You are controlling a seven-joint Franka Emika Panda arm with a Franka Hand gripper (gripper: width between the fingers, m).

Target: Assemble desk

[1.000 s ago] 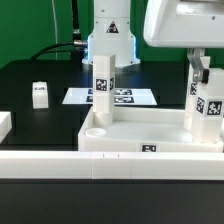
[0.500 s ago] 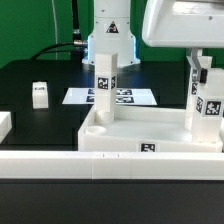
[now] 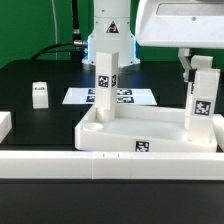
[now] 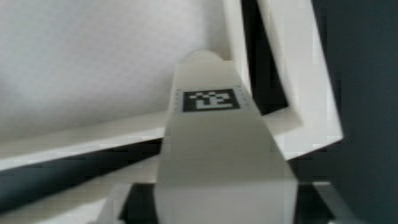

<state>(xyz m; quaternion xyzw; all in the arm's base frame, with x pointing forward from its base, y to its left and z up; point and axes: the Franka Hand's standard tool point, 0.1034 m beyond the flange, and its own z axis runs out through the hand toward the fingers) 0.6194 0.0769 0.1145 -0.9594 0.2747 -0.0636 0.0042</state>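
The desk's white tabletop (image 3: 150, 133) lies tray-side up behind the front rail. One tagged leg (image 3: 104, 84) stands upright in its far corner on the exterior view's left. My gripper (image 3: 197, 68) is shut on the top of a second leg (image 3: 203, 104), held upright at the tabletop's corner on the exterior view's right. Whether its foot sits in the socket is hidden by the tray wall. In the wrist view this leg (image 4: 217, 130) runs down from between the fingers (image 4: 146, 203) to the tabletop (image 4: 89, 90). A third, loose leg (image 3: 39, 94) stands on the black table at the exterior view's left.
The marker board (image 3: 128, 97) lies behind the tabletop, before the robot base (image 3: 108, 40). A long white border rail (image 3: 100, 166) runs along the front. Another white piece (image 3: 4, 125) sits at the exterior view's left edge.
My gripper and the held leg have shifted slightly toward the exterior view's left, and the tabletop has moved a little the same way.
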